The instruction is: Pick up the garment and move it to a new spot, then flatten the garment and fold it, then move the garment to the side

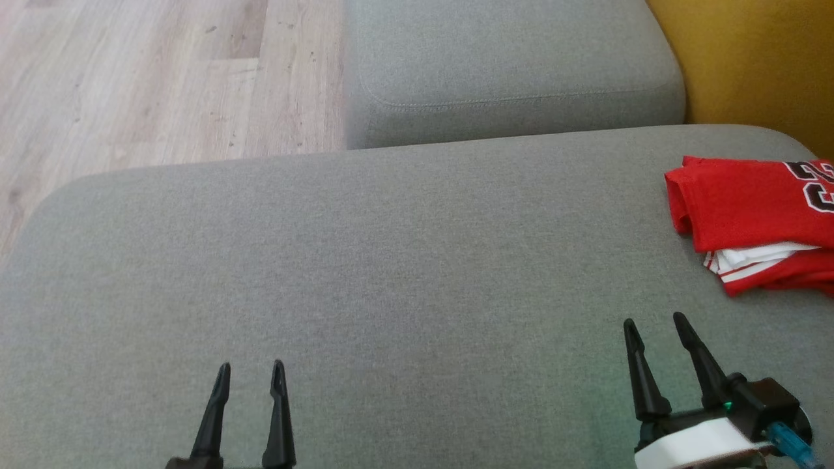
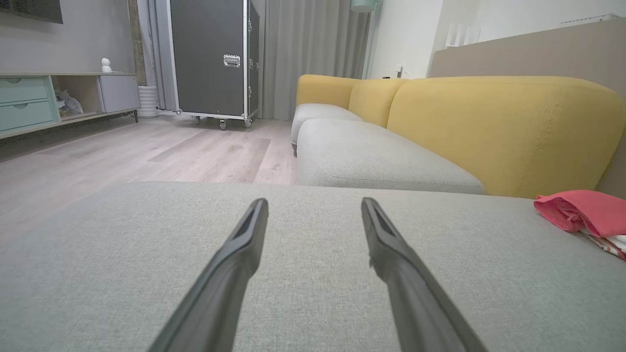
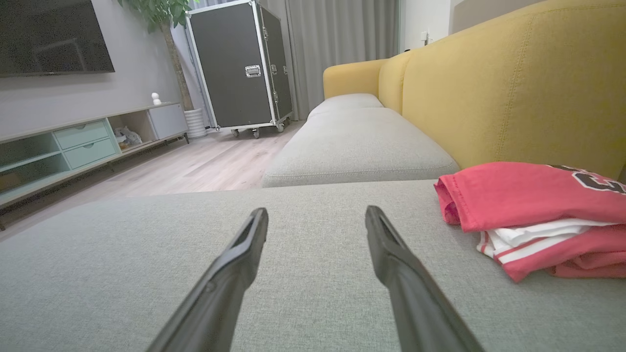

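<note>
Broadly, wood floor (image 1: 163, 78) lies ahead-left of your left fingers (image 1: 279, 417), and a yellow sofa back (image 1: 749, 58) lies ahead-right of your right fingers (image 1: 700, 358). Both pairs hover over the grey seat cushion (image 1: 391, 260), spread and empty. The red garment (image 1: 749, 208), a folded bundle, rests on that cushion ahead and rightward of the right fingers, well apart from the left; the right arm is nearer. Its long axis runs past the head view's edge, so cannot be told. Folding looks done.
</note>
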### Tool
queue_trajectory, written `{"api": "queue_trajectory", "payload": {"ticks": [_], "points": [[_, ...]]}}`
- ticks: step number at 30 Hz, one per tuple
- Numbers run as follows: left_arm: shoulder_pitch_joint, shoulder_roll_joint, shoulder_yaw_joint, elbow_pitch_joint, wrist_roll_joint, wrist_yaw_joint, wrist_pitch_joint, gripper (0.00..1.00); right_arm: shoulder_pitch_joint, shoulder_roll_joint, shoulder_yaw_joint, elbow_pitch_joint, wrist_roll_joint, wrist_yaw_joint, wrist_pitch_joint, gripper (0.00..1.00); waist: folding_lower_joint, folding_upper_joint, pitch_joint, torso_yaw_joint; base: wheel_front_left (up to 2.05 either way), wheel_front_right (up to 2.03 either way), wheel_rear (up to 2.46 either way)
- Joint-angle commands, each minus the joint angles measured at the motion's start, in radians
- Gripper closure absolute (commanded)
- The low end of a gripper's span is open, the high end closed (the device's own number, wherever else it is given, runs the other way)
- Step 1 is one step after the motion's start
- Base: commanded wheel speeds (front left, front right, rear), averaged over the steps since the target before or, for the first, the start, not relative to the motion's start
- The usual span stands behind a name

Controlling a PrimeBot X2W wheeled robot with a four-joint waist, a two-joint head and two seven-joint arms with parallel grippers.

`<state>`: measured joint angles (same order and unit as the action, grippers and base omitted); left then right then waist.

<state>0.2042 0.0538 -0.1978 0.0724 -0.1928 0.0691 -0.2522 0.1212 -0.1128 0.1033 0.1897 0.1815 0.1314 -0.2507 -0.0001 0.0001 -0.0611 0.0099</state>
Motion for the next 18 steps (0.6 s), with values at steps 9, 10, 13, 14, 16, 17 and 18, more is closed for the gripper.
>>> {"api": "queue_trajectory", "payload": {"ticks": [9, 10, 13, 14, 16, 17, 18], "points": [[-0.006, -0.004, 0.044, -0.035, 0.001, -0.001, -0.01, 0.0, -0.024, 0.01, 0.014, -0.02, -0.01, -0.001, -0.011, 0.0, 0.0001, -0.0001, -0.019, 0.006, 0.0, 0.0, 0.0], [-0.006, -0.004, 0.046, -0.035, 0.002, -0.003, -0.01, 0.0, -0.024, 0.011, 0.014, -0.018, -0.01, -0.001, -0.011, 0.0, 0.0001, -0.0001, -0.02, 0.007, 0.0, 0.0, 0.0], [-0.004, -0.004, 0.052, -0.034, 0.007, -0.003, -0.01, 0.0, -0.025, 0.013, 0.014, -0.014, -0.009, -0.001, -0.011, 0.0, 0.0001, -0.0001, -0.021, 0.007, 0.0, 0.0, 0.0], [-0.003, -0.004, 0.053, -0.035, 0.007, -0.002, -0.01, 0.0, -0.026, 0.013, 0.015, -0.014, -0.009, -0.001, -0.011, 0.0, 0.0001, -0.0001, -0.021, 0.007, 0.0, 0.0, 0.0], [-0.002, -0.004, 0.055, -0.036, 0.006, 0.0, -0.01, 1.0, -0.025, 0.014, 0.015, -0.013, -0.011, -0.001, -0.011, 1.0, 0.0001, -0.0001, -0.022, 0.004, 0.0, 0.0, 0.0], [0.028, 0.001, 0.015, 0.002, -0.002, 0.0, 0.0, 1.0, 0.001, 0.017, -0.008, 0.018, -0.003, 0.0, 0.0, 1.0, 0.0002, -0.0001, -0.022, 0.005, 0.0, 0.0, 0.0], [0.028, 0.001, 0.013, 0.018, -0.003, 0.0, 0.003, 1.0, 0.002, 0.017, -0.008, 0.032, -0.003, 0.0, 0.001, 1.0, 0.0002, -0.0001, -0.022, 0.005, 0.0, 0.0, 0.0]]}}
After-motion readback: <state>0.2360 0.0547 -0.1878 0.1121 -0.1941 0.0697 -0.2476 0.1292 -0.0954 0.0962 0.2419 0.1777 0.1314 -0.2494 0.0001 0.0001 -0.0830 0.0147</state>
